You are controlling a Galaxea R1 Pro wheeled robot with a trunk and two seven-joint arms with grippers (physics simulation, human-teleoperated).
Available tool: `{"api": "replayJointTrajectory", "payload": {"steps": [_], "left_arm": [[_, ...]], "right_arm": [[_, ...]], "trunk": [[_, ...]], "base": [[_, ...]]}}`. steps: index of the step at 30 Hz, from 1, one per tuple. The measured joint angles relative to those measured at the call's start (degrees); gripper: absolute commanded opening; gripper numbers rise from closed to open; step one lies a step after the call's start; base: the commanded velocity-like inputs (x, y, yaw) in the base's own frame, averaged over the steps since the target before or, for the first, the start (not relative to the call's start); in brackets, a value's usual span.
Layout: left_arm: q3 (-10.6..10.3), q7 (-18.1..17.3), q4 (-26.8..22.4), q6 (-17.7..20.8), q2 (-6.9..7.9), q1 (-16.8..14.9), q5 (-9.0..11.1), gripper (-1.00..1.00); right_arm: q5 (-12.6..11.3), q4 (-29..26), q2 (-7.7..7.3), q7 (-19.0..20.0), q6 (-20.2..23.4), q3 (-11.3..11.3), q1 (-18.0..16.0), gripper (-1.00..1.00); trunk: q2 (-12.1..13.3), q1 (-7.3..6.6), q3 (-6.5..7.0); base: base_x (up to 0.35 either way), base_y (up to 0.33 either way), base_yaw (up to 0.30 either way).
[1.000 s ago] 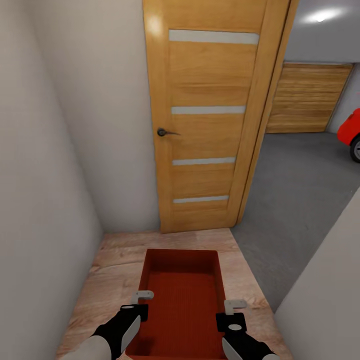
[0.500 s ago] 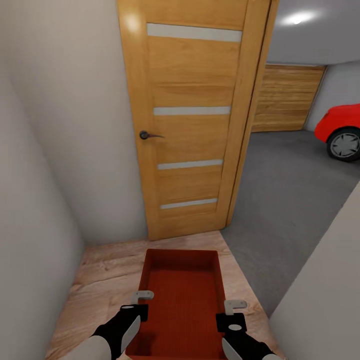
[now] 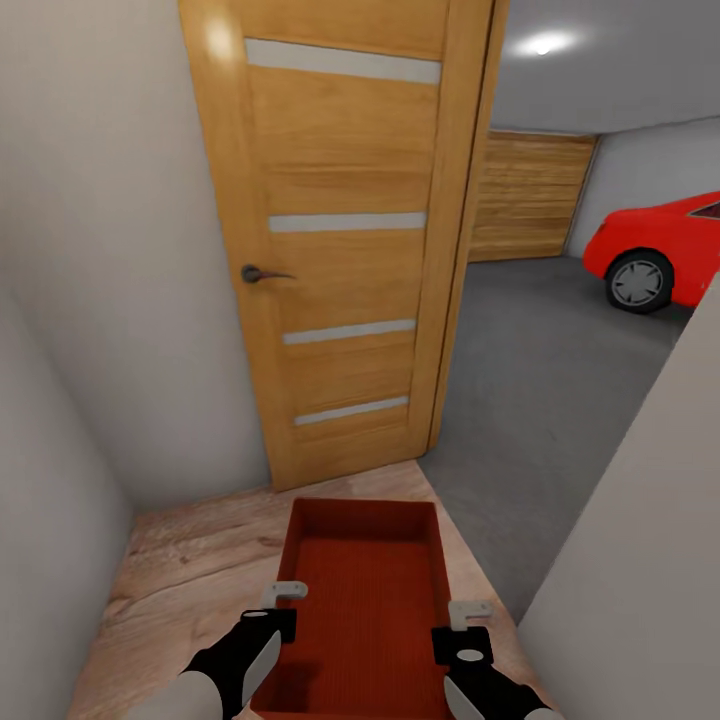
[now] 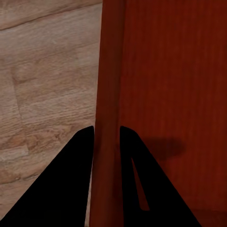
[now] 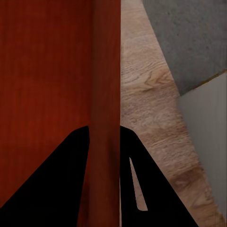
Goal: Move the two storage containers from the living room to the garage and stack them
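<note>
I carry one orange-red storage container in front of me, held level above the light wood plank floor. My left gripper is shut on its left wall, one finger on each side. My right gripper is shut on its right wall the same way. Ahead to the right lies the garage's grey concrete floor. The second container is out of view.
An orange-wood door with frosted strips stands open ahead on the left. A white wall closes the left side and a wall corner the right. A red car is parked in the garage before a wooden garage door.
The whole view has swung to the right: the door slid left and more of the garage and red car came into sight. Both grippers hold the container as before.
</note>
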Motion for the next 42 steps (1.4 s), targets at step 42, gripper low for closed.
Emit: {"api": "replayJointTrajectory", "payload": {"steps": [42], "left_arm": [[-0.02, -0.03, 0.06, -0.23, 0.0, -0.01, 0.1, -1.0]], "right_arm": [[0.24, -0.11, -0.02, -0.06, -0.02, -0.11, 0.0, -1.0]], "trunk": [[0.0, 0.03, 0.0]], "base": [[0.235, 0.155, -0.186]]}}
